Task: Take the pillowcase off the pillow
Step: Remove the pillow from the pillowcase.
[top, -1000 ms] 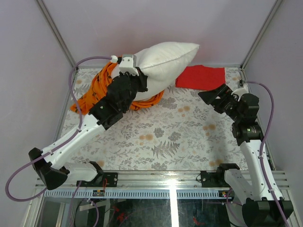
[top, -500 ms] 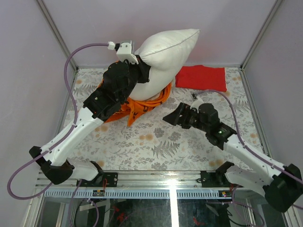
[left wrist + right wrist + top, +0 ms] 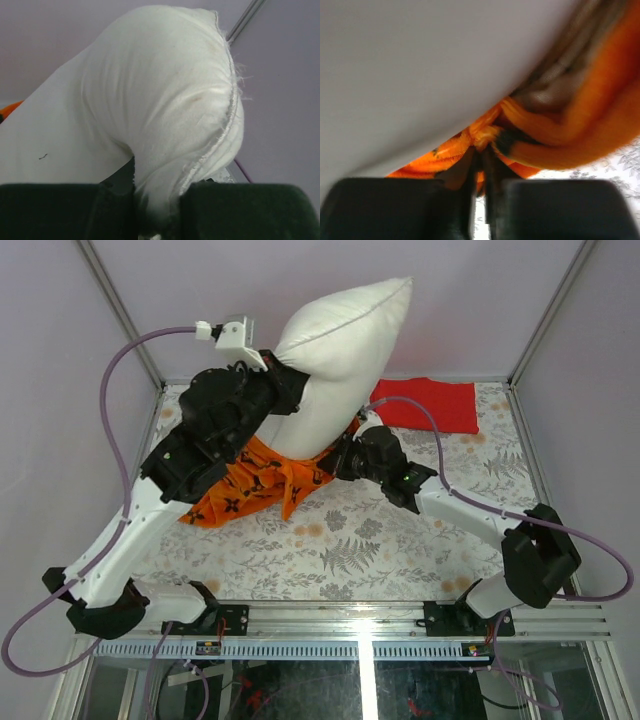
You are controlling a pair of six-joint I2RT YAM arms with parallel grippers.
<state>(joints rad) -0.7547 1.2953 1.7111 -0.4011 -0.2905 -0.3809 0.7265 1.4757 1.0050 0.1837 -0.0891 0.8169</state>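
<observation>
Hanging near top centre, the pillow (image 3: 340, 360) looks soft and light, its seam corner pinched in the left fingers (image 3: 65, 210). The limp pillowcase (image 3: 250, 480) sags round its lower end. Right fingers (image 3: 395, 207) are nipped narrow on the bunched hem, likely the best hold.

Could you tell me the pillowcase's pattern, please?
The pillowcase is orange with black motifs; top view shows best.

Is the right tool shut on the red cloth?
No, the right wrist view shows the right tool pinching a fold of the orange pillowcase, while the red cloth lies flat farther back.
</observation>
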